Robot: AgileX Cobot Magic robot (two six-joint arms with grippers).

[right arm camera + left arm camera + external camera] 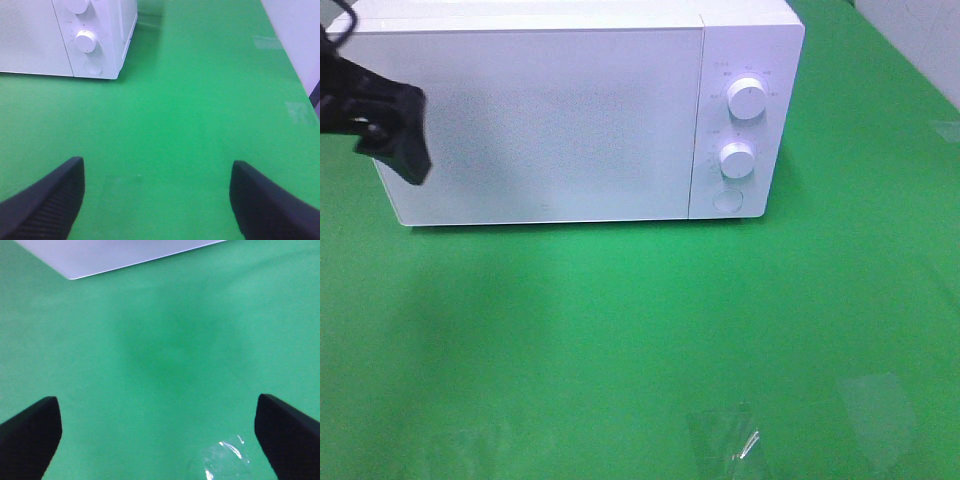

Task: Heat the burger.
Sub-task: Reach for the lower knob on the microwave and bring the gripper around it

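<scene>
While the microwave (540, 120) stands across the upper half of the high view with its door closed, we see 2 dials on its right panel, an upper knob (748, 100) and a lower knob (738, 158), with a round button (726, 200) under them. We find the left gripper (156, 401) at the upper left of that frame, dark against the door's left edge. Its wrist view shows the jaws spread wide with green cloth (620, 330) and a clear plastic scrap between them. The right gripper (157, 164) is outside the high frame. Its own camera shows its jaws wide too, gripping nothing, over cloth with the microwave's panel farther off. Clear plastic scraps (725, 440) lie at the lower right of the high frame. Where the burger is we cannot tell, as no view shows it.
</scene>
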